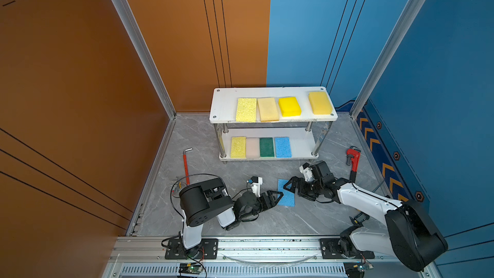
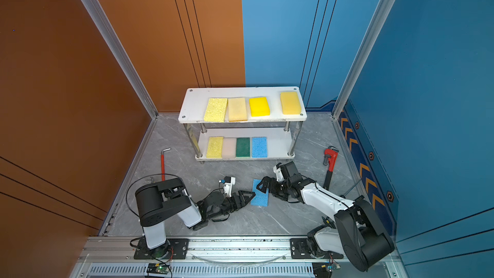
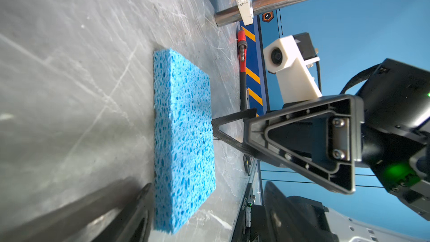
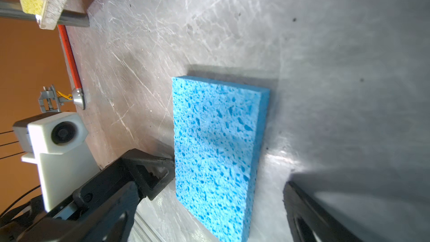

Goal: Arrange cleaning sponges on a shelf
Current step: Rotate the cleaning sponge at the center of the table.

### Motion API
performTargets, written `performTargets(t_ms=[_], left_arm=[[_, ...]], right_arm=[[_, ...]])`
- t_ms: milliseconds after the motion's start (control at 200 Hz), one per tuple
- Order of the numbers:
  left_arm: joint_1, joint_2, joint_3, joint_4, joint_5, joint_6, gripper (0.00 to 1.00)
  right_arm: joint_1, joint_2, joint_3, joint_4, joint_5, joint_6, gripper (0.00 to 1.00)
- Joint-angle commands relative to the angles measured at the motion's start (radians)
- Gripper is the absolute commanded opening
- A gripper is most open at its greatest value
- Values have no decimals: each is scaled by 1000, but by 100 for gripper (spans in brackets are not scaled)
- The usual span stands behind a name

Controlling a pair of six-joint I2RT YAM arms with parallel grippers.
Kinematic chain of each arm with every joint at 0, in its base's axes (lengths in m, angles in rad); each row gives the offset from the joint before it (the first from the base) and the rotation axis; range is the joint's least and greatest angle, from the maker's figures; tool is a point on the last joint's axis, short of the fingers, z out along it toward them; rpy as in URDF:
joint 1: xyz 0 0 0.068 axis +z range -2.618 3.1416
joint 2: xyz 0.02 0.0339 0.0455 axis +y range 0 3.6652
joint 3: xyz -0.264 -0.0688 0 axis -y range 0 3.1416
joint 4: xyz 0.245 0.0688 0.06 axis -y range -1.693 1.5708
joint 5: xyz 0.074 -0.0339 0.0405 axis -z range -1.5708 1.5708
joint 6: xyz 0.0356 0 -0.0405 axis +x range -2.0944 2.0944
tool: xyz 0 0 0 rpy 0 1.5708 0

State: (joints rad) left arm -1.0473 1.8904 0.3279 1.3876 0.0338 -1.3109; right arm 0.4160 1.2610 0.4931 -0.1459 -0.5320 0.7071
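Observation:
A thin blue sponge (image 1: pixel 287 195) (image 2: pixel 259 195) lies flat on the grey floor in front of the shelf (image 1: pixel 224 102). My left gripper (image 1: pixel 279 196) (image 3: pixel 209 217) is open and lies low at the sponge's left edge, its fingers on either side of the near corner (image 3: pixel 181 136). My right gripper (image 1: pixel 289 185) (image 4: pixel 209 215) is open wide at the sponge's far right corner, one fingertip (image 3: pixel 215 122) against its edge. The top board carries several yellow sponges (image 1: pixel 289 106). The lower board holds pale-yellow (image 1: pixel 238 147), pinkish (image 1: pixel 253 147), green (image 1: pixel 266 147) and blue (image 1: pixel 282 147) sponges.
A red pipe wrench (image 1: pixel 353 160) lies on the floor right of the shelf. A red-handled L-shaped key (image 1: pixel 185 165) lies at the left. The lower board (image 1: pixel 302 143) is bare right of its blue sponge. A metal rail (image 1: pixel 240 244) runs along the front edge.

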Motion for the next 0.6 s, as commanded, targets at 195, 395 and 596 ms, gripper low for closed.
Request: performTargets(t_ms=[195, 395, 596], left_arm=[[-24, 94, -14, -132, -12, -16, 71], [-32, -3, -5, -325, -30, 16, 69], [-33, -131, 44, -591, -47, 84, 69]], right_arm=[[-35, -39, -51, -44, -96, -34, 93], [-35, 22, -50, 12, -122, -25, 92], [-35, 44, -48, 38, -130, -25, 92]])
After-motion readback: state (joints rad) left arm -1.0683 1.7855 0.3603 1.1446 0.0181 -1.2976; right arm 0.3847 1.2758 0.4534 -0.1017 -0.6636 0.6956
